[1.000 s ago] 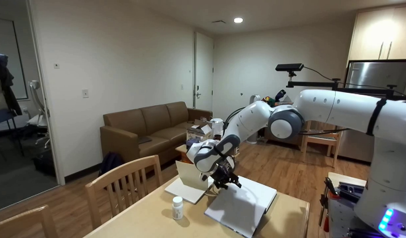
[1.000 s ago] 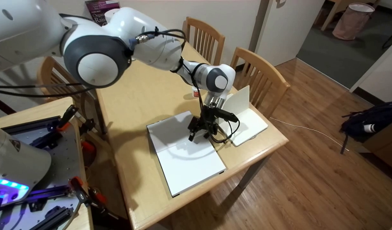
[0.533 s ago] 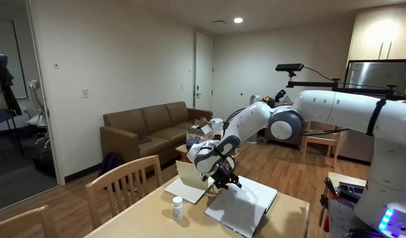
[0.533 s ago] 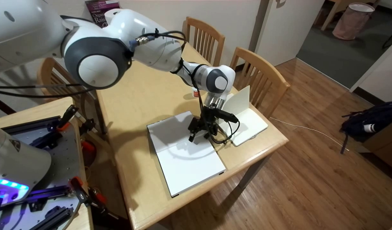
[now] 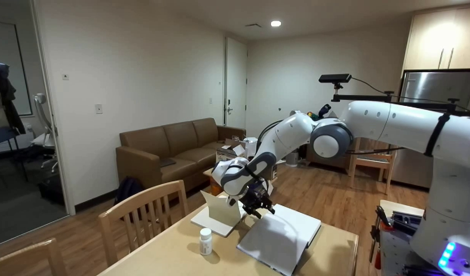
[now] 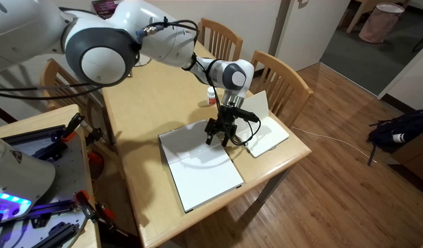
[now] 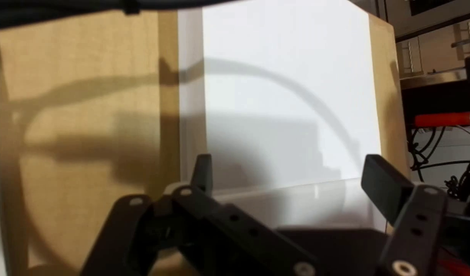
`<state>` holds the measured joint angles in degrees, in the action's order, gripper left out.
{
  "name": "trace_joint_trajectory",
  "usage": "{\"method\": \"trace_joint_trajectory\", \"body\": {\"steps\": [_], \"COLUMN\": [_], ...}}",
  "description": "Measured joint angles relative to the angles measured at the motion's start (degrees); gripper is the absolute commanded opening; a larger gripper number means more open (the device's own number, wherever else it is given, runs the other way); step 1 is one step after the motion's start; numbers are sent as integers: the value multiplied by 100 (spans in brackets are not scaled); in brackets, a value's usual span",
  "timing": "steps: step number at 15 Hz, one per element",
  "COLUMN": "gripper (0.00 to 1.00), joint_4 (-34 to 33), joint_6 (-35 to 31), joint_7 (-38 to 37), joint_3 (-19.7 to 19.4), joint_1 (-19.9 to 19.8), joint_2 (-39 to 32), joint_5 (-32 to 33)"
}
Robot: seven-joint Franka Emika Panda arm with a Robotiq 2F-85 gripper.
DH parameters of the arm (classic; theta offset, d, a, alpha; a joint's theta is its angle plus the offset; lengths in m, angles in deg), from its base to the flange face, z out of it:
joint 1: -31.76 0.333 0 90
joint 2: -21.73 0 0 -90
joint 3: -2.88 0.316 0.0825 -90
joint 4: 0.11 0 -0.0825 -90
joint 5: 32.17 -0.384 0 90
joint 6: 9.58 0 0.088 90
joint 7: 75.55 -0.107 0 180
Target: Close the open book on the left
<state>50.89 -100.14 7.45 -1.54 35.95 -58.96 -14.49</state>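
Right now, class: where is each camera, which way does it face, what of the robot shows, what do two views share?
Exterior view: higher than the table, facing across it toward the couch; arm and gripper show, base at right edge.
Exterior view: high up, facing steeply down on the open book; arm and gripper show, base at left edge.
Wrist view: on the wrist, looking past spread fingers at book and table; of the robot, mainly gripper.
Both exterior views share the white bottle and smaller book.

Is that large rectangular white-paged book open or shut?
Open: the book lies with white paper pages spread on both sides of its crease.
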Motion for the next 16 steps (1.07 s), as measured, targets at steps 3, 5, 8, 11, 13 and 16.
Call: {"method": "trace_joint_trajectory", "body": {"steps": [3, 5, 8, 11, 13, 16], "gripper": [100, 100, 100, 100, 100, 100], "joint_4": [-166, -322, -517, -450, -406, -347], "joint_6": [-2, 3, 20, 13, 18, 27], "joint_7": [140, 227, 330, 358, 375, 438], "joint_3": [76, 157, 249, 311, 357, 381], "joint_1": [52, 53, 52, 53, 59, 100], "joint_2": [-42, -142, -338, -374, -375, -376], "joint_5": [0, 0, -1, -1, -1, 0]}}
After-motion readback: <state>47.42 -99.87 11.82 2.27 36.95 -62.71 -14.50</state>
